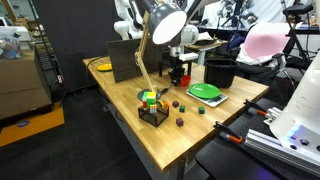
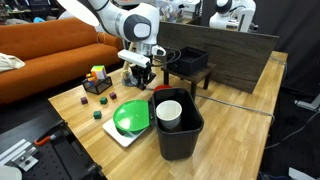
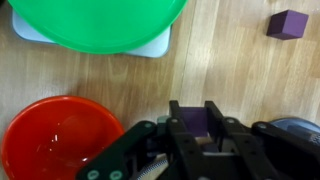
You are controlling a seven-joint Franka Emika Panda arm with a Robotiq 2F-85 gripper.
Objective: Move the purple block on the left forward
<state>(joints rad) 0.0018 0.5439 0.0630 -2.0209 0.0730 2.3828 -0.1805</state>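
Down low over the tabletop [image 3: 230, 60], with the pincer [image 3: 195, 108] narrowed to a block's width and clamped on the near purple block [image 3: 195, 122]. Counted in the wrist view: two purple blocks, the far purple block [image 3: 288, 24] lying free at upper right, well apart; one green plate [image 3: 100, 20]; one red bowl [image 3: 55, 140] just beside the pincer.
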